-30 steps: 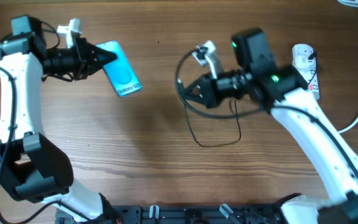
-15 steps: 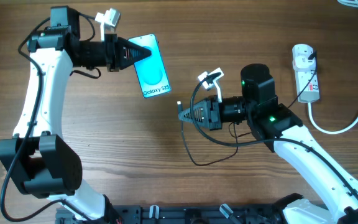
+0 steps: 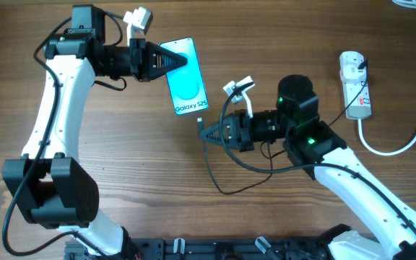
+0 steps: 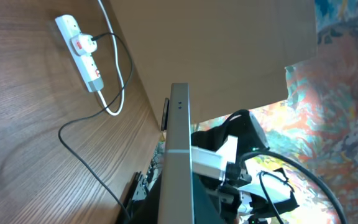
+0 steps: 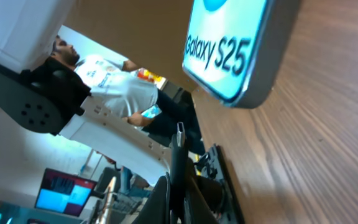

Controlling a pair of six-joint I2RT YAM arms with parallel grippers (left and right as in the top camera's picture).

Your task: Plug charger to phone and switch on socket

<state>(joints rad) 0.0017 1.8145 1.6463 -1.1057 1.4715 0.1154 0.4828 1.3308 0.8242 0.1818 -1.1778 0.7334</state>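
My left gripper (image 3: 166,62) is shut on the top end of the phone (image 3: 187,87), a turquoise-and-white lit screen with "Galaxy S25" at its lower end, held above the table. In the left wrist view the phone (image 4: 178,155) shows edge-on. My right gripper (image 3: 206,133) is shut on the charger (image 3: 245,165), a thin black cable; its plug tip (image 3: 203,122) points at the phone's lower end, a short gap below it. In the right wrist view the plug (image 5: 179,140) sits just under the phone (image 5: 232,56). The socket (image 3: 354,93) lies at the far right.
The white power strip also shows in the left wrist view (image 4: 81,51) with a plug in it. Its white lead (image 3: 403,141) curves off the right edge. The black cable loops on the wood below my right arm.
My left gripper has carried the phone right and slightly up. My right gripper has moved back toward my body with the cable, and the gap between plug tip and phone has narrowed.
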